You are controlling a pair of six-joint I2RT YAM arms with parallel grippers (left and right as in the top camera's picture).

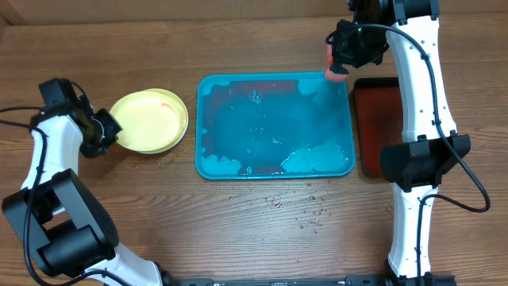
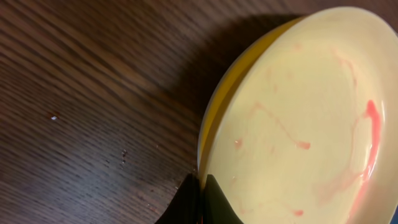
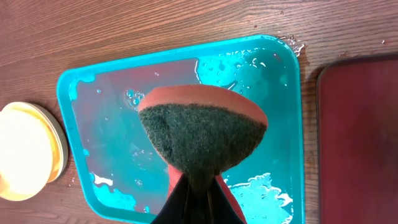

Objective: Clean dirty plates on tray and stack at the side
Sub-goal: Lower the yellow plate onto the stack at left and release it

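Note:
A stack of pale yellow-green plates [image 1: 151, 117] sits on the table left of the teal-blue tray [image 1: 208, 127]. The top plate [image 2: 298, 124] carries red smears and lies tilted over a yellower plate [image 2: 217, 99]. My left gripper [image 1: 113, 129] is shut on the top plate's left rim, seen in the left wrist view [image 2: 202, 198]. My right gripper [image 1: 336, 63] hovers over the tray's far right corner, shut on a red sponge with a dark scouring face [image 3: 202, 130]. The tray [image 3: 68, 124] holds water and foam and no plate. The white plate is not seen.
A smaller dark red tray [image 1: 377, 119] lies right of the teal tray, also in the right wrist view [image 3: 360, 137]. Water drops [image 1: 305, 210] dot the table in front of the teal tray. The right arm's base stands at the front right.

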